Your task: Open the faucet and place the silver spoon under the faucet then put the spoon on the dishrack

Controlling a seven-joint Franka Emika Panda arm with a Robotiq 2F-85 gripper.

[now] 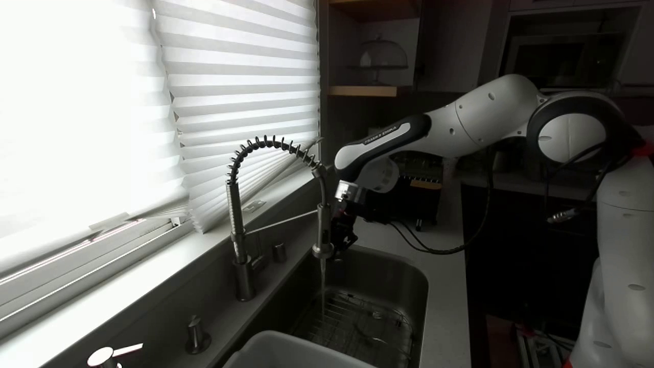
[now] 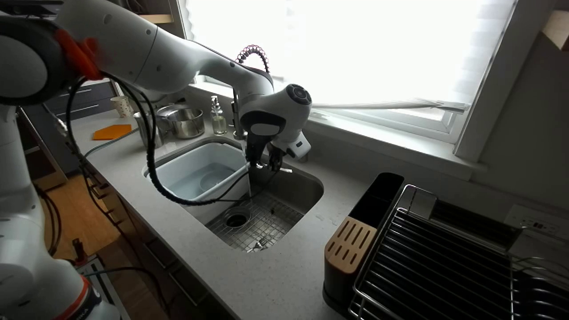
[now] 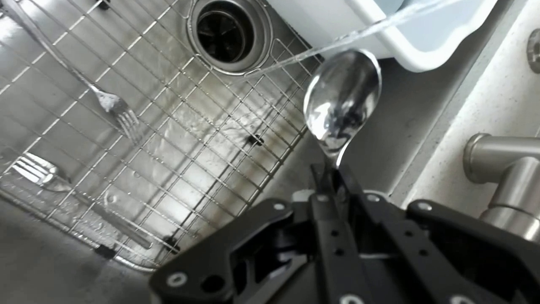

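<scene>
Gripper [image 3: 332, 173] held the silver spoon [image 3: 342, 93] pinched at the neck above the sink [image 2: 306, 191], near the edge of the counter [image 3: 443, 181] by the faucet [image 1: 236, 220], long axis roughly straight ahead, bowl right by the running water [image 3: 303, 55], contact unclear; bowl looked mirror-bright, egg-shaped.

In the wrist view, the spoon [image 3: 342, 97] is jutting ahead of the pincer [image 3: 332, 172], running water [image 3: 357, 33] crossing just beyond it. The white tub [image 3: 320, 21] is blocking the far right; the wire grid [image 3: 166, 86] is offering room at left, though two forks [image 3: 116, 105] are lying there. In an exterior view, the faucet [image 1: 235, 212] is hanging its spray head [image 1: 324, 225] close at the pincer's left, the gap unclear. In an exterior view, a cable [image 2: 191, 202] is looping across the tub; an open strip of counter [image 2: 293, 262] is leading right from the sink [image 2: 306, 191] toward the dish rack [image 2: 438, 262], the utensil holder [image 2: 350, 244] standing between.
</scene>
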